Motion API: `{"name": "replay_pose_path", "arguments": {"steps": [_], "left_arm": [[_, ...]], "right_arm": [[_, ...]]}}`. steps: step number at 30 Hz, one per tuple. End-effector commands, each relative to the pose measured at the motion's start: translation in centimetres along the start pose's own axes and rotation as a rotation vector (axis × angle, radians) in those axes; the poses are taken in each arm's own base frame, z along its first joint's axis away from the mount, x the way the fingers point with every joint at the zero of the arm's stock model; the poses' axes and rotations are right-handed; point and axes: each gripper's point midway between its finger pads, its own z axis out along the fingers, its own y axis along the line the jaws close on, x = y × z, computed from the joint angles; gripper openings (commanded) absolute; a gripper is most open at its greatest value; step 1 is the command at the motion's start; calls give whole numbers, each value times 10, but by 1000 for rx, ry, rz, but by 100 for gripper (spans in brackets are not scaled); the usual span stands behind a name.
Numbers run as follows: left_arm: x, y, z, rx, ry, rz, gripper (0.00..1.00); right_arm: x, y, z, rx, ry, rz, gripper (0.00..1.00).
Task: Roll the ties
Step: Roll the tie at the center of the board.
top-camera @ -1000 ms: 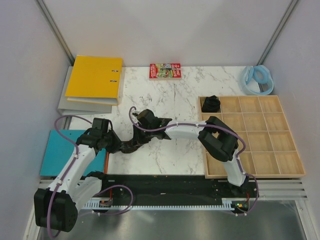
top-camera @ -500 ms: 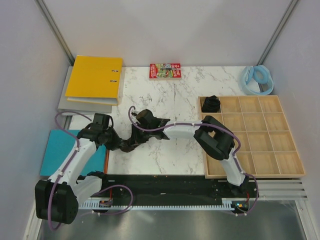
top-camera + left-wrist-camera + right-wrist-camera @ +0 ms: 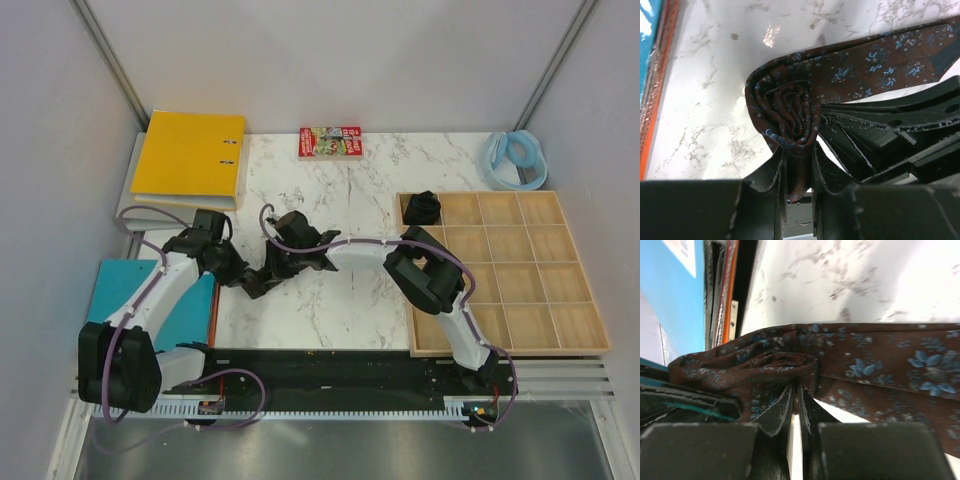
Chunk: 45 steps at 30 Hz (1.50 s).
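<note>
A dark brown tie with small blue flowers is partly rolled into a coil (image 3: 790, 107); its free strip (image 3: 880, 60) runs off to the upper right across the marble. My left gripper (image 3: 799, 167) is shut on the coil's lower edge. My right gripper (image 3: 797, 390) is shut on a fold of the same tie (image 3: 770, 362), right beside the coil. In the top view both grippers meet at the left of the table, left gripper (image 3: 243, 278) and right gripper (image 3: 272, 270), with the tie (image 3: 256, 287) between them. A second rolled tie (image 3: 422, 207) sits in the tray's far left compartment.
A wooden compartment tray (image 3: 500, 350) lies at the right. A yellow binder (image 3: 190, 155) lies on a grey one at the back left, and a small book (image 3: 330, 141) at the back. A teal folder (image 3: 120, 290) lies by the left arm. A pale blue band (image 3: 515, 160) lies at the back right.
The left arm has swung away from the near edge, its wrist now farther back. Both grippers and the coil have shifted slightly; both stay closed on the tie.
</note>
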Motion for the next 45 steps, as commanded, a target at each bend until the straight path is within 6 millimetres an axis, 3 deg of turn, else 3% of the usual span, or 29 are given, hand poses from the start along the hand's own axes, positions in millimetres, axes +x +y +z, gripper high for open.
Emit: {"name": "replay_pose_path", "arguments": {"steps": [1,11,17,26,31,37,38,42,45], "left_arm": [[-15,-42,-4,125,-18,30,22],[-18,-63,20,97,23,64,24],[-20,-64,37,57,41,81,26],[-23,-64,51,34,42,91,26],[-23,-64,58,25,46,98,29],[-33,-73,52,44,9,110,45],[-34,-75,50,51,6,113,56],[-42,-87,37,84,-24,122,74],[-52,-100,21,112,-58,138,81]], "right_arm": [[-2,-26,7,61,9,10,13],[-8,-39,7,72,20,18,14],[-14,-49,-4,94,21,24,15],[-16,-62,-53,221,45,-37,34],[-5,-72,-80,275,46,-36,40],[3,-81,-106,335,22,-38,41],[1,-79,-109,333,13,-41,41],[-3,-74,-117,330,-6,-45,41],[-10,-68,-123,328,-29,-52,41]]}}
